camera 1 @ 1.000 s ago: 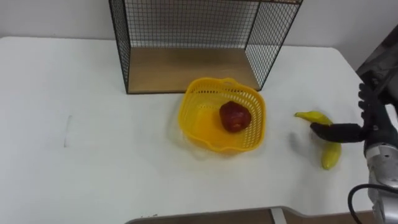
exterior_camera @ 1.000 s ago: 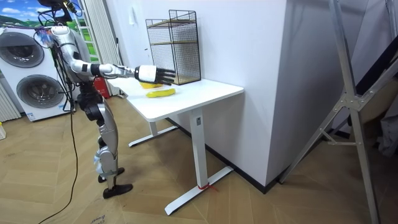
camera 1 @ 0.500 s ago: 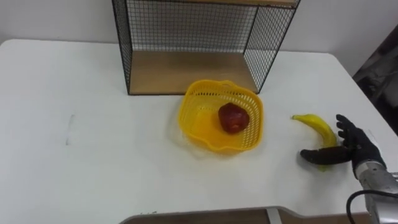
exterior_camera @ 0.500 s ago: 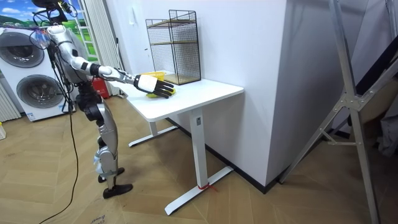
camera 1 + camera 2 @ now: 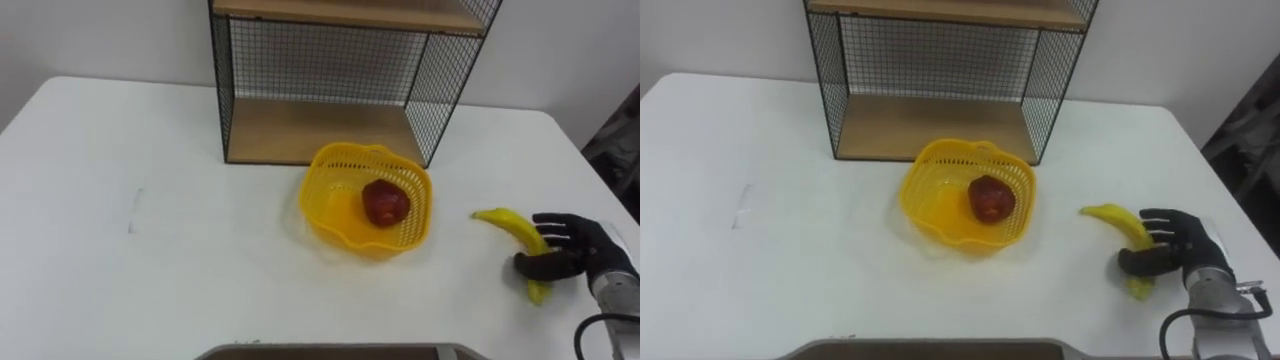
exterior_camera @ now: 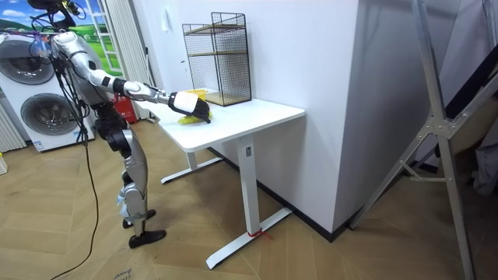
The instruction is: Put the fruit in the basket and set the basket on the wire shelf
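1. The step in hand seems to be the taking of the banana (image 5: 512, 228), the one fruit outside the basket. It lies on the white table (image 5: 150, 250) at the lower right of the frame, well apart from the basket.
2. The right hand (image 5: 582, 246) comes in from the lower right corner. Its thumb lies across the lower half of the banana and its fingers are still open beside it, so it does not yet hold the banana, which is not yet lifted.
3. The yellow basket (image 5: 322, 215) stands in the middle of the frame, just in front of the wire shelf (image 5: 320, 130), with a red fruit (image 5: 385, 203) inside.
4. The next move, I think, calls for lifting the banana, carrying it toward the centre and releasing it above the basket. The hand is near one end, so the free end may swing.
5. The basket is not yet set on the shelf.
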Controlling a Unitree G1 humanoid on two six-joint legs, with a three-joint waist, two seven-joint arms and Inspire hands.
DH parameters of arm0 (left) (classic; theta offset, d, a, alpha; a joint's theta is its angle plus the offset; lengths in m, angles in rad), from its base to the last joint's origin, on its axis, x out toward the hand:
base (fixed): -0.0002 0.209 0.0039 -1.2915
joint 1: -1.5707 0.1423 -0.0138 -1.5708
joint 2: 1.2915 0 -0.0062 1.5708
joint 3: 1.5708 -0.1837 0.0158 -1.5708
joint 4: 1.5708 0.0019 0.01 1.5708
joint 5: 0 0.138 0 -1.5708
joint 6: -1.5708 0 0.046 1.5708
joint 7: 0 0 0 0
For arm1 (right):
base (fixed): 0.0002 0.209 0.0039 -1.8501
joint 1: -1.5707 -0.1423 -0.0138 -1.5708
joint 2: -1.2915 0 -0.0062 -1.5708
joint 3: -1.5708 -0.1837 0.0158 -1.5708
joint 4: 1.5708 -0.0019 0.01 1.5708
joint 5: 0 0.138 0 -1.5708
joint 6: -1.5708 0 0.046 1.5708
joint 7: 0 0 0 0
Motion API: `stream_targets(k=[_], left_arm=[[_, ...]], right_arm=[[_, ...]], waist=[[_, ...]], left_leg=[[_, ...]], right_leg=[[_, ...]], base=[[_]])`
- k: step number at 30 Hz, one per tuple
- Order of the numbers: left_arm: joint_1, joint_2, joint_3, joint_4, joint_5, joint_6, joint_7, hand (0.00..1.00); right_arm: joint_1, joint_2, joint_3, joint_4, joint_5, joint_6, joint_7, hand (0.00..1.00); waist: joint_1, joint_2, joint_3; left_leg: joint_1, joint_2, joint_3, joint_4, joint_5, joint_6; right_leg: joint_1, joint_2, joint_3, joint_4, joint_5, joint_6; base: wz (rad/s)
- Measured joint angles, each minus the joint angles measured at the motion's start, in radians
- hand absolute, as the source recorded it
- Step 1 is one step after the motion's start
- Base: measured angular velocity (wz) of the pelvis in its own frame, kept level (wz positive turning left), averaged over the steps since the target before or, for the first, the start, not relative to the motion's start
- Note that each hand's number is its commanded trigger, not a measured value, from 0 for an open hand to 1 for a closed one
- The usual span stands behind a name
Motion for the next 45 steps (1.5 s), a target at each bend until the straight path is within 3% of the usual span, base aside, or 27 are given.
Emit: stream_targets(k=[7, 13, 23, 26, 30, 33, 36, 40, 45], left_arm=[[-0.011, 0.000, 0.000, 0.000, 0.007, 0.003, -0.009, 0.00], [-0.012, 0.001, 0.000, 0.001, 0.007, 0.003, -0.006, 0.00], [-0.038, 0.002, -0.011, 0.002, 0.005, 0.000, 0.002, 0.00], [-0.042, -0.002, -0.012, 0.002, 0.006, -0.010, 0.001, 0.00], [-0.047, -0.005, -0.021, 0.002, 0.005, -0.010, 0.001, 0.00], [-0.044, -0.012, -0.021, 0.002, 0.003, -0.012, 0.001, 0.00], [-0.047, -0.016, -0.020, 0.000, -0.003, -0.026, 0.001, 0.00], [-0.048, -0.023, -0.019, -0.004, -0.004, -0.056, 0.023, 0.00], [-0.049, -0.028, -0.019, -0.003, -0.004, -0.068, 0.042, 0.00]], right_arm=[[0.004, -0.005, 0.000, 0.002, -0.046, 0.014, -0.010, 1.00], [0.009, -0.005, 0.000, 0.003, -0.058, 0.037, -0.039, 1.00], [0.020, 0.003, 0.000, -0.026, -0.041, 0.044, -0.056, 1.00], [0.043, 0.018, 0.004, -0.135, -0.044, 0.081, -0.044, 1.00], [0.088, 0.051, 0.029, -0.328, -0.044, 0.125, -0.007, 1.00], [0.126, 0.091, 0.043, -0.524, -0.045, 0.126, 0.012, 1.00], [0.127, 0.097, 0.045, -0.665, -0.019, 0.122, 0.016, 1.00], [0.125, 0.098, 0.051, -0.796, 0.002, 0.110, -0.018, 1.00], [0.123, 0.098, 0.052, -0.903, -0.005, 0.091, -0.056, 1.00]], waist=[[0.018, -0.006, 0.0008], [0.020, -0.005, 0.0007], [0.019, -0.010, 0.0039], [0.023, -0.009, 0.0042], [0.021, -0.003, 0.0112], [0.004, 0.014, 0.0162], [-0.002, 0.024, 0.0138], [0.001, 0.014, 0.0135], [0.016, 0.003, 0.0119]], left_leg=[[-0.003, 0.001, -0.004, 0.012, -0.001, -0.001], [-0.004, 0.004, -0.006, 0.013, -0.002, -0.004], [-0.014, 0.003, -0.012, 0.012, -0.003, -0.006], [-0.034, 0.004, 0.008, 0.011, -0.003, -0.006], [-0.048, 0.005, 0.036, 0.008, -0.002, -0.006], [-0.055, 0.005, 0.046, 0.000, -0.001, -0.003], [-0.059, 0.005, 0.058, -0.004, 0.002, -0.001], [-0.056, 0.005, 0.059, -0.003, 0.003, -0.002], [-0.056, 0.006, 0.061, -0.005, 0.003, -0.001]], right_leg=[[0.004, 0.000, -0.007, 0.001, 0.000, -0.001], [0.005, 0.004, -0.010, 0.000, 0.001, -0.002], [-0.001, 0.005, -0.013, 0.000, 0.001, -0.002], [-0.028, 0.007, 0.011, 0.004, 0.001, -0.002], [-0.061, 0.008, 0.034, 0.018, 0.002, -0.004], [-0.074, 0.005, 0.039, 0.018, 0.002, -0.004], [-0.088, 0.002, 0.039, 0.021, 0.002, -0.004], [-0.090, 0.003, 0.038, 0.019, 0.002, -0.004], [-0.090, 0.004, 0.050, 0.016, 0.002, -0.004]], base=[[0.01], [0.00], [0.00], [-0.19], [-0.21], [-0.08], [-0.05], [-0.01], [-0.02]])
